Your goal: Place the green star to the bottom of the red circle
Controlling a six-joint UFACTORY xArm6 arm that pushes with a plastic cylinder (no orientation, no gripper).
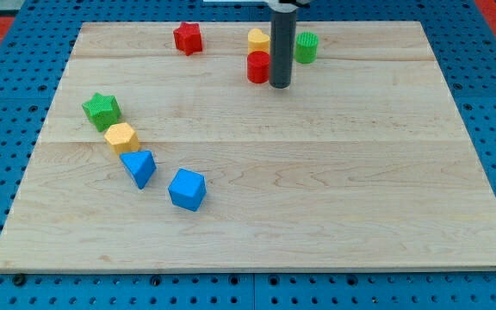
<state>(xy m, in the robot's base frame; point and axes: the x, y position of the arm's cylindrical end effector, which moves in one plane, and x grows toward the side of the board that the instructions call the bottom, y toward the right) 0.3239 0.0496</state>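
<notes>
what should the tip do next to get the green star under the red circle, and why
Probably travel toward the view's left and get behind the green star. My tip now sits right beside the red circle near the view's top, far from the star at the left edge. The star needs pushing rightward to the bare wood just below the circle, so the tip should come around to its left side first.

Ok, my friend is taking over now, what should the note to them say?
My tip is at the view's top, just right of the red circle, far from the green star.
The green star sits at the view's left, above the yellow block.
Done: nothing yet; the star is not below the circle.
Left: go round to the star and push it right until it rests under the red circle.
</notes>
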